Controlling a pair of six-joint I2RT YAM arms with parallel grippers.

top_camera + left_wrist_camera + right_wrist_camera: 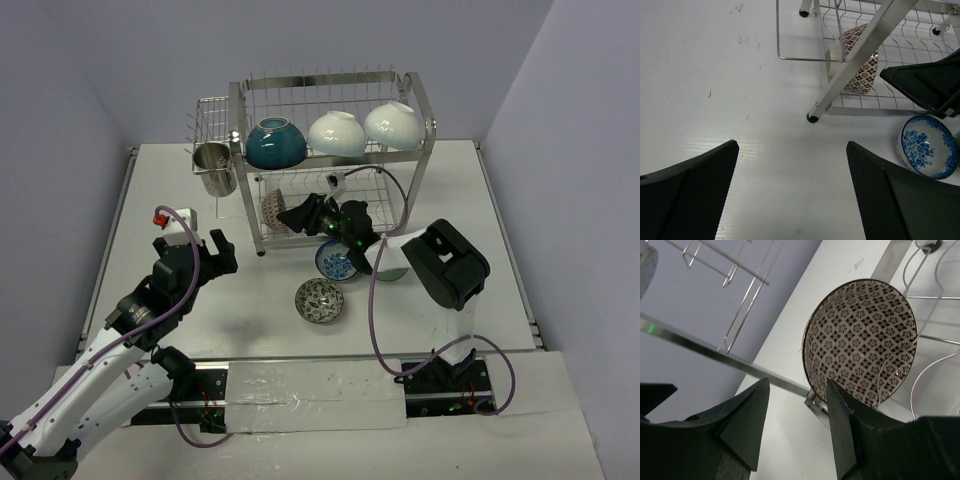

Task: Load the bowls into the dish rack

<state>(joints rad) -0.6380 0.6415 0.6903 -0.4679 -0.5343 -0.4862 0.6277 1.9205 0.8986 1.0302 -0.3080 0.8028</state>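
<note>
While the right gripper (799, 384) stood parted and empty, a red bowl (860, 340) leaned in the rack (335, 85)'s lower tier, just past its fingertips. Three bowls (337, 133) sat on the tier above it. Three others (319, 300) waited on the table (180, 180) in front of it, and the left gripper (792, 145) gaped wide off to its left.

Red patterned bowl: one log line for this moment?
red patterned bowl: on edge in dish rack | right gripper: open | left gripper: open
</note>
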